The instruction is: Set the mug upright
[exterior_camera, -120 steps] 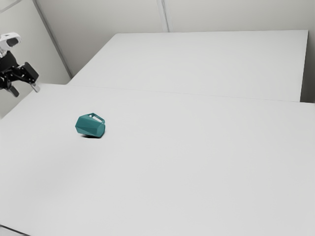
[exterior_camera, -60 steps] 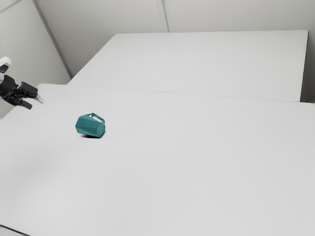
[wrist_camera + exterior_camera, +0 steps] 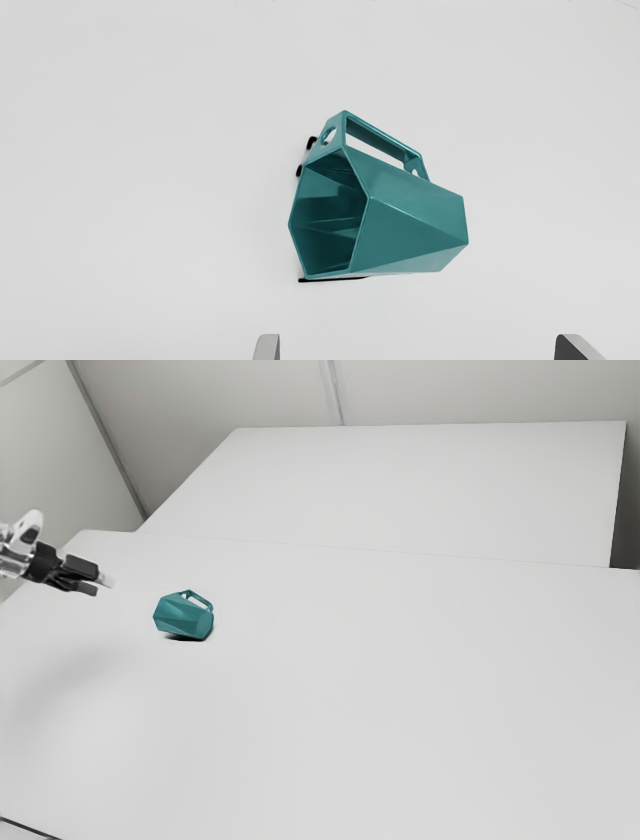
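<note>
Item, one teal mug (image 3: 183, 616): lay on its side, handle (image 3: 376, 137) uppermost, left of centre in the exterior frame. Item, my gripper (image 3: 102, 586): hung nearby, farther left, fingers (image 3: 269, 347) parted and empty, presumably to admit it.

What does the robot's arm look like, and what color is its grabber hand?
The bit of arm in the picture is shiny white and silvery gray, with a rounded white piece and dark patches. The gripper is black and blocky, with two fingers. Up close, its fingertips have pale gray and darker sides and slightly rounded corners.
</note>
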